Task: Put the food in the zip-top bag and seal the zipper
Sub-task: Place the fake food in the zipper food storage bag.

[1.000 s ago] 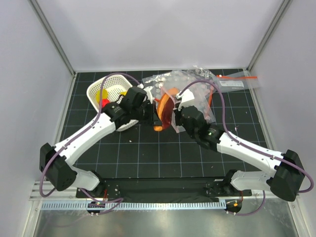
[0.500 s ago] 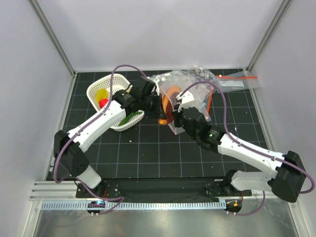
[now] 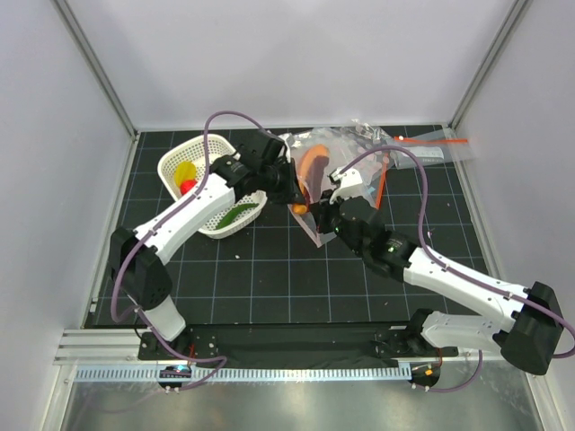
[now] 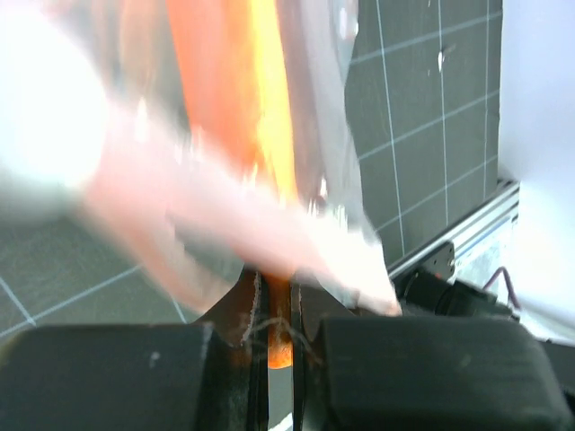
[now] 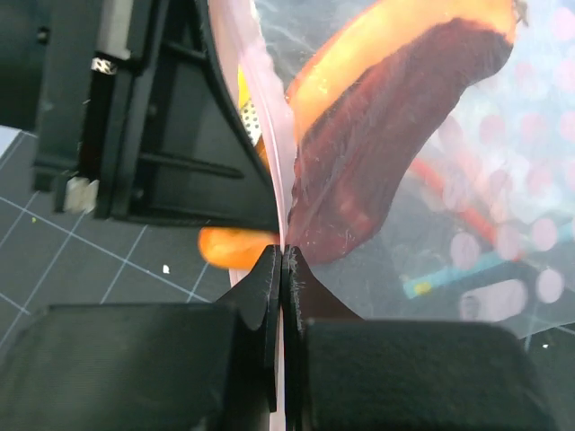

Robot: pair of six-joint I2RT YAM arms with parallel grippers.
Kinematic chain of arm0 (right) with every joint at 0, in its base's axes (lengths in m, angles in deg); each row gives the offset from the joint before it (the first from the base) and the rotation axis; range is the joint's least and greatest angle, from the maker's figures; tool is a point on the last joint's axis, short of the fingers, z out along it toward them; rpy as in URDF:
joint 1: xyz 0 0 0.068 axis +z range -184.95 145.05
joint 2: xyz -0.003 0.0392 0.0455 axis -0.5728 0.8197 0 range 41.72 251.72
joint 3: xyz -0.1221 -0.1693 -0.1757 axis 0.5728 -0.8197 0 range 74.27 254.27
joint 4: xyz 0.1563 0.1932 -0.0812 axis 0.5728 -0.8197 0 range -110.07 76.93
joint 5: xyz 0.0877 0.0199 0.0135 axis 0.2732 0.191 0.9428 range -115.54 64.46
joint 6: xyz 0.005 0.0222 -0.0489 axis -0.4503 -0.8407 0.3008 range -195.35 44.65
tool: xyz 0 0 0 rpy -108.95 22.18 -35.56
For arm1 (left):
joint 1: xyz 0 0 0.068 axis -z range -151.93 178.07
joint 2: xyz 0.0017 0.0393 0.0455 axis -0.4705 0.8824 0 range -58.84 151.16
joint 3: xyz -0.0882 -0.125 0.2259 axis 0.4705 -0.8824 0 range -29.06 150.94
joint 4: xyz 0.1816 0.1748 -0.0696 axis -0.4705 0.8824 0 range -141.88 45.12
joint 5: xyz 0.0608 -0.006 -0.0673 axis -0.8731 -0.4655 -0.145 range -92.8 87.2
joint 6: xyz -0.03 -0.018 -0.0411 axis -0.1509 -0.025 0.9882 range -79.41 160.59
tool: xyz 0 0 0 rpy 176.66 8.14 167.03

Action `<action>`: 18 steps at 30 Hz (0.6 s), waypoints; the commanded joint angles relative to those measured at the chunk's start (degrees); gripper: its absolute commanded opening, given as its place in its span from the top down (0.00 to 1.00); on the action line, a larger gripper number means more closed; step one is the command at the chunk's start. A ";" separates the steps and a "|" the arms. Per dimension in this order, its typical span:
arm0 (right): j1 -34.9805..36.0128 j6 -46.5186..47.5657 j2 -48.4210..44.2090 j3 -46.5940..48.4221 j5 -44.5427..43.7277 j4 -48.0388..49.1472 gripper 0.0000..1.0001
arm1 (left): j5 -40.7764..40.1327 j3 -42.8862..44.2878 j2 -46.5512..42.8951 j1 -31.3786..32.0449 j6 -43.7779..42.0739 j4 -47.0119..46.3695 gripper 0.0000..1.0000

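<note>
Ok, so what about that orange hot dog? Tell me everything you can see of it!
The hot dog is a long, curved plastic toy, bright orange along one side and dark brown along the other. It stands tilted, mostly inside the clear zip-top bag, and shows through the crinkly film. Its lower orange tip sits near the bag's mouth, pinched between the fingers of the left end effector. The right end effector grips only the bag's edge beside it.

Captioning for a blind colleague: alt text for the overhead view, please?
Seen from above, the right gripper pinches the edge of a clear zip-top bag while the left gripper holds an orange hot dog partly inside it. A white basket of toy food sits at left.
</note>
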 commanded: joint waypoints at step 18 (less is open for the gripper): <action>0.34 -7.82 -3.54 -2.74 2.46 6.80 0.99 | 0.69 -5.54 2.30 -0.20 6.04 -16.80 1.00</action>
